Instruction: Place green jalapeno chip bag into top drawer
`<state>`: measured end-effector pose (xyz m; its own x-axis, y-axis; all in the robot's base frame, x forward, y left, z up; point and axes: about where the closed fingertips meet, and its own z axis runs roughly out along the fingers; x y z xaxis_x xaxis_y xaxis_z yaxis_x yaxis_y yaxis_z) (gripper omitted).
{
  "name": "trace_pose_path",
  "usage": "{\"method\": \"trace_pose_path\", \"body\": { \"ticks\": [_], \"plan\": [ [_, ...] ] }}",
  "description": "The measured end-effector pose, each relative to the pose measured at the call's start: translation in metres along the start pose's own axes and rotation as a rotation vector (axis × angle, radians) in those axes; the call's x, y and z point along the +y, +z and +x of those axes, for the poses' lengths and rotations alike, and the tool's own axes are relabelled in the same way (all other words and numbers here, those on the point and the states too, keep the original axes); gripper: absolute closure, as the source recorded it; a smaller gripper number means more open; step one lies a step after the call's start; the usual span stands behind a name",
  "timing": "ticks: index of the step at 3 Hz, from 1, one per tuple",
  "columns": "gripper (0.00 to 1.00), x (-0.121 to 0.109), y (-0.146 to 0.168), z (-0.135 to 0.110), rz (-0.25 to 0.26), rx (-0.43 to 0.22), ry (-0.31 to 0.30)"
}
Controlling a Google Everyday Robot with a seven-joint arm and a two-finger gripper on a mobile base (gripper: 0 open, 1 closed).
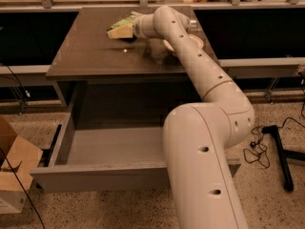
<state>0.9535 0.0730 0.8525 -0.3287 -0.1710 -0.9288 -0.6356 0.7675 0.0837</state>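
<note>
The green jalapeno chip bag (119, 27) is at the back middle of the grey-brown table (86, 56), pale green and yellowish. My gripper (127, 31) reaches in from the right and is still wide open around the bag's right end. The bag lies on the tabletop, with a dark shadow under it. The top drawer (105, 175) is pulled out wide below the table's front edge. Its grey inside shows nothing in it, and my arm hides its right part.
A round white bowl (196, 41) stands on the table behind my forearm, mostly hidden. A cardboard box (14, 171) stands on the floor left of the drawer. A black stand leg (281, 151) and cables lie on the floor at right.
</note>
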Motion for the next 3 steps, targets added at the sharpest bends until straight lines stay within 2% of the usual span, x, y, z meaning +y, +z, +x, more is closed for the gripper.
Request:
{"method": "trace_pose_path", "body": {
  "ticks": [1, 2, 3],
  "plan": [
    [0.26, -0.0074, 0.0051, 0.0046, 0.034, 0.018, 0.012],
    [0.57, -0.0117, 0.0086, 0.0096, 0.058, 0.046, 0.009],
    [0.81, -0.0139, 0.0086, 0.0098, 0.073, 0.056, 0.003]
  ]
}}
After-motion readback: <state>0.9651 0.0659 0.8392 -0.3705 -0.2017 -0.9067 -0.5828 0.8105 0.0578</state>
